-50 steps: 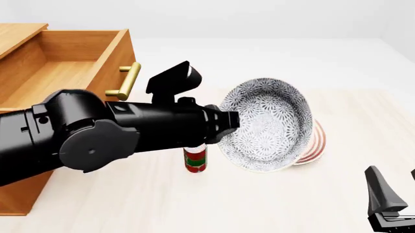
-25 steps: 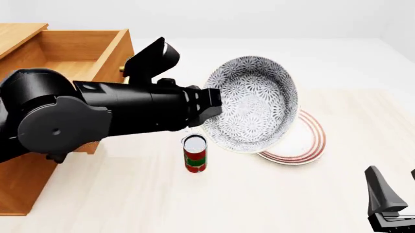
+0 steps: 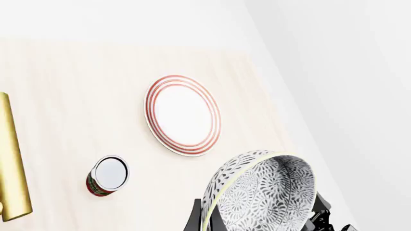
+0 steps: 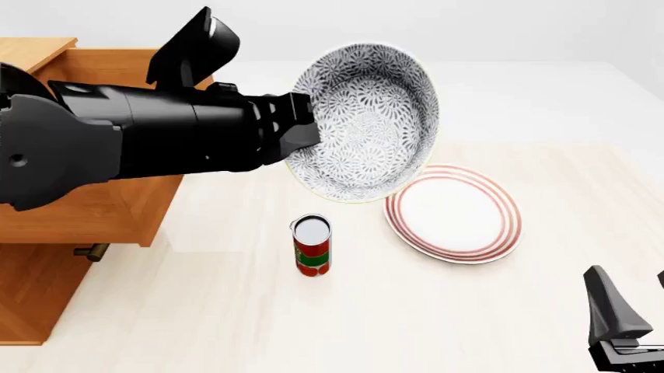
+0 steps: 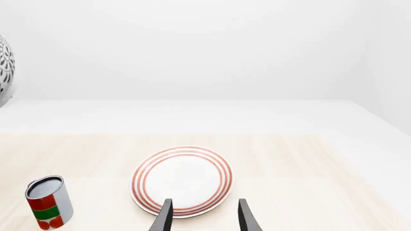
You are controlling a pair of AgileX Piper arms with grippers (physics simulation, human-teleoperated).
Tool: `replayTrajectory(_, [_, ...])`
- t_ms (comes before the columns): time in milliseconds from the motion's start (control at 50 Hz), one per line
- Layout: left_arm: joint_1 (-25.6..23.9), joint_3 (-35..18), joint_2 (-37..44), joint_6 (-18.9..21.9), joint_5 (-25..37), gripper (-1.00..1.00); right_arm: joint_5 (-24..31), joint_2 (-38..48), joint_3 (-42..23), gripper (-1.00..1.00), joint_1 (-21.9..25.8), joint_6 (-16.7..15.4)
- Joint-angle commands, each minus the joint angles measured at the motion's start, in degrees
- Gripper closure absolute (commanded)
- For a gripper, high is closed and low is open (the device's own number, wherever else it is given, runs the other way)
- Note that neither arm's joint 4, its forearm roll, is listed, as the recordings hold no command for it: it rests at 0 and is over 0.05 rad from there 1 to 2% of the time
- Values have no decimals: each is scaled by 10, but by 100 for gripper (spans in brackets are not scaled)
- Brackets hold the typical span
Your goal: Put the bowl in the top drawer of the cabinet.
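Note:
The bowl [image 4: 363,116], white with dense grey-black floral lace, hangs in the air tilted on its side, its inside facing the front camera. My left gripper [image 4: 298,132] is shut on its rim at the left. The left wrist view shows the bowl [image 3: 260,187] close up between dark fingers [image 3: 198,219]. The orange-brown cabinet [image 4: 36,295] stands at the left. My left arm hides most of its top drawer [image 4: 104,210]; the drawer's brass handle [image 3: 13,163] shows in the left wrist view. My right gripper [image 5: 204,219] is open and holds nothing, low at the front right [image 4: 626,287].
A flat white plate with red rings [image 4: 453,213] lies on the table right of and below the bowl, also seen as the plate [image 5: 182,180]. A red and green can [image 4: 311,245] stands upright in front of the bowl. A small brass handle [image 4: 89,250] shows low on the cabinet.
My left arm has carried the bowl up and to the left, towards the cabinet. The plate, once partly covered by the bowl, now shows in full. The right gripper has not moved.

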Motion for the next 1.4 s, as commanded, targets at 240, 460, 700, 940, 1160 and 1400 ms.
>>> replayTrajectory(240, [63, -42, -36, 26, 45, 100, 0, 0, 0, -100, 0, 0])
replayTrajectory(460, [87, -53, -52, 33, 63, 100, 0, 0, 0, -100, 0, 0])
replayTrajectory(700, [115, -62, -73, 38, 84, 100, 0, 0, 0, -100, 0, 0])
replayTrajectory(940, [149, -86, -89, 44, 111, 100, 0, 0, 0, -100, 0, 0])
replayTrajectory(1160, [169, -95, -90, 47, 117, 100, 0, 0, 0, -100, 0, 0])
replayTrajectory(1400, [196, -106, -90, 57, 130, 100, 0, 0, 0, -100, 0, 0])
